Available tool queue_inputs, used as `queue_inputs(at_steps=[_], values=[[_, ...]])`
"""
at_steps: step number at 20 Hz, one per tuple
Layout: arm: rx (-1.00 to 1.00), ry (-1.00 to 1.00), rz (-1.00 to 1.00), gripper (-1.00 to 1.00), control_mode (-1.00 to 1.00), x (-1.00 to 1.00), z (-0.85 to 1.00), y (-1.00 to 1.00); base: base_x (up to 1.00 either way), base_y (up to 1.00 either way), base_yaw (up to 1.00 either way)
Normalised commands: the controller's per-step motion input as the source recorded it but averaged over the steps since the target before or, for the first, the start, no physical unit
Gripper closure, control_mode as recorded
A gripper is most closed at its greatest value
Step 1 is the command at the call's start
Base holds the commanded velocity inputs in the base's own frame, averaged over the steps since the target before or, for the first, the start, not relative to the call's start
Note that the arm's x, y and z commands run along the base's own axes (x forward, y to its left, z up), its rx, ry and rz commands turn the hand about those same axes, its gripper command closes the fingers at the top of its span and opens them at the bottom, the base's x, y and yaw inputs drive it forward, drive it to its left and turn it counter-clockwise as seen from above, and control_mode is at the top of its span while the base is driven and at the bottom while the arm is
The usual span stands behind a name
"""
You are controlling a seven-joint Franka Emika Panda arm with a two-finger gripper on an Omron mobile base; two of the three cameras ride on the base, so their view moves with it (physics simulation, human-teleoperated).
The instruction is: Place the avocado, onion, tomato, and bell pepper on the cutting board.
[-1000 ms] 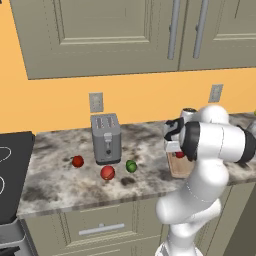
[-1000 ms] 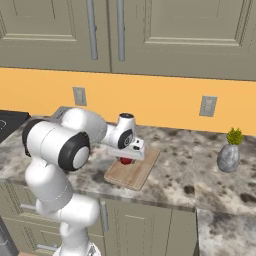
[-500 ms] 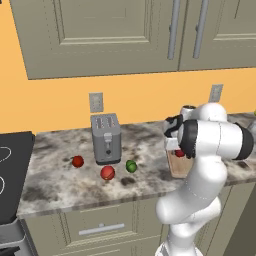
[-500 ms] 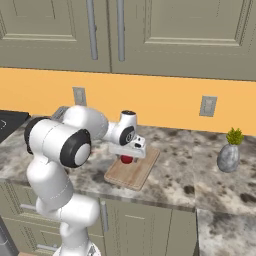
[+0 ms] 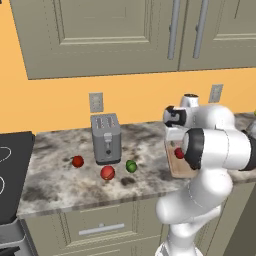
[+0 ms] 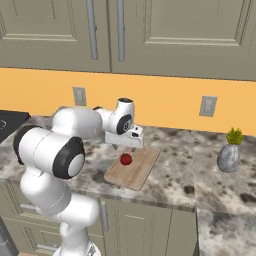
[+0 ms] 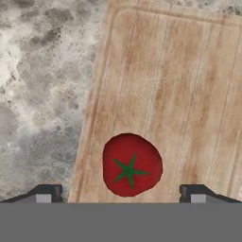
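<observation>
A red tomato (image 7: 132, 164) with a green star-shaped stem mark lies on the light tan cutting board (image 7: 165, 80). My gripper (image 7: 120, 196) hangs straight above it, open, with a fingertip wide on each side and nothing between them. From the right base view the gripper (image 6: 125, 148) sits just over the tomato (image 6: 126, 159) on the cutting board (image 6: 142, 172). The green avocado (image 5: 131, 166) lies on the counter in front of the toaster, left of the board (image 5: 176, 169). Two red round items (image 5: 107, 173) (image 5: 77, 161) lie near it; which is onion or bell pepper I cannot tell.
A grey toaster (image 5: 106, 137) stands behind the loose items. A black stovetop (image 5: 10, 175) borders the counter's left end. A grey vase with a small plant (image 6: 229, 152) stands right of the board. Wall cabinets hang above.
The jaws have spread wide and let go of the tomato, which now rests on the board. The hand has lifted slightly above it.
</observation>
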Motion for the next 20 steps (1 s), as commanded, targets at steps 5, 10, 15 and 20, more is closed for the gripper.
queue_inputs(at_steps=[5,10,15,20], values=[[0.00,-0.10,0.00,-1.00,-1.00,-0.65,0.29,0.68,0.00,0.00,0.00],[0.00,-0.14,0.01,-1.00,-1.00,-0.58,0.45,0.73,0.00,0.00,0.00],[-0.01,-0.07,0.02,-1.00,-1.00,-0.35,0.34,0.82,0.00,0.00,0.00],[0.00,0.00,0.01,-1.00,-1.00,-0.12,0.05,0.68,0.00,0.00,0.00]])
